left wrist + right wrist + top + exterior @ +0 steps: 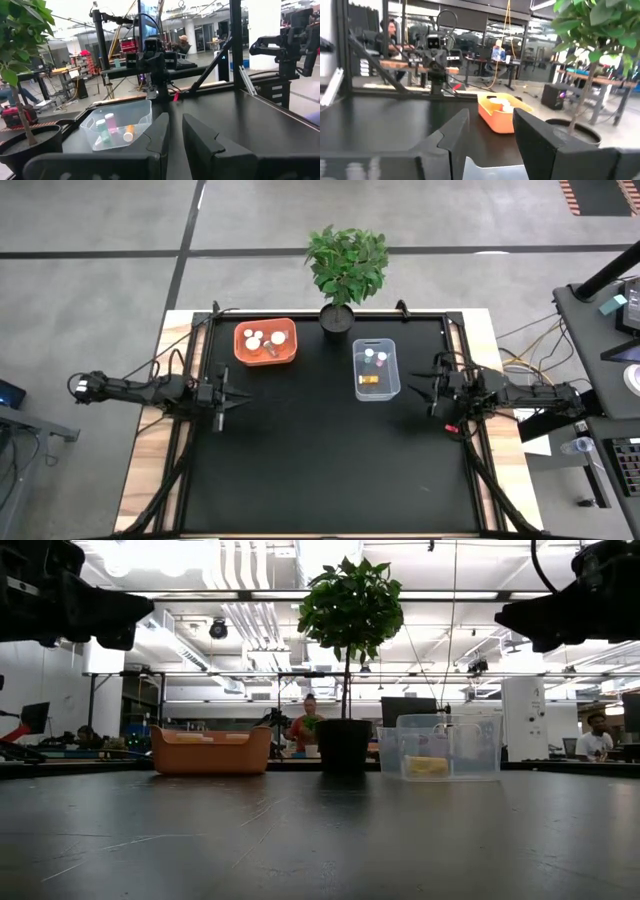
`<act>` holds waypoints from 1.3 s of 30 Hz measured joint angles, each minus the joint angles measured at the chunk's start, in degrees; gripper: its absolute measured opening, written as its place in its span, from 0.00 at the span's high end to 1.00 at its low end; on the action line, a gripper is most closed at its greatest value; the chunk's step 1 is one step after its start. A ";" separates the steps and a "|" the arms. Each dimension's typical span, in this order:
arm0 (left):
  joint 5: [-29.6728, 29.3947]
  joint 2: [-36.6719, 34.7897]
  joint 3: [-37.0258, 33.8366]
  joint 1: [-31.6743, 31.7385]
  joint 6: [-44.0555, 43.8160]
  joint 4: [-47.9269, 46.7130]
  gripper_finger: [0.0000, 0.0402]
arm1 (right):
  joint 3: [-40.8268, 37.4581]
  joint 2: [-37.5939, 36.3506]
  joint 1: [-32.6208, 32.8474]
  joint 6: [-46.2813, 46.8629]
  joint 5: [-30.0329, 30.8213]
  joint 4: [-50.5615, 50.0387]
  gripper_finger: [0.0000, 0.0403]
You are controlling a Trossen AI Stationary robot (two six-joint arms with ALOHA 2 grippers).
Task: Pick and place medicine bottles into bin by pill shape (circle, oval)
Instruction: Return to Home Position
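Several medicine bottles [262,340] with white caps lie in the orange bin [240,355] at the far left of the black table. A few more bottles [372,360] lie in the clear bin [395,385] at the far right, which also shows in the left wrist view [145,112] with bottles [112,127] inside. I see no bottle on the table outside the bins. My left gripper [238,394] hangs above the table near the orange bin, empty, with a narrow gap between its fingers [175,130]. My right gripper [418,385] is open and empty beside the clear bin [490,130].
A potted green plant [345,270] stands at the table's far edge between the two bins. The black mat [330,470] stretches out on the near side of both bins. Black frame posts stand at the table's corners. People sit in the room beyond the table.
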 joint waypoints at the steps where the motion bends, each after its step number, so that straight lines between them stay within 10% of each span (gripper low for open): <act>1: 0.00 0.24 0.00 0.00 0.00 0.01 0.91 | -0.02 0.00 0.00 1.26 0.00 0.00 0.64; 39: -0.02 5.70 -0.02 0.02 -0.02 0.02 0.91 | -0.07 0.00 0.02 6.84 -0.02 0.00 0.66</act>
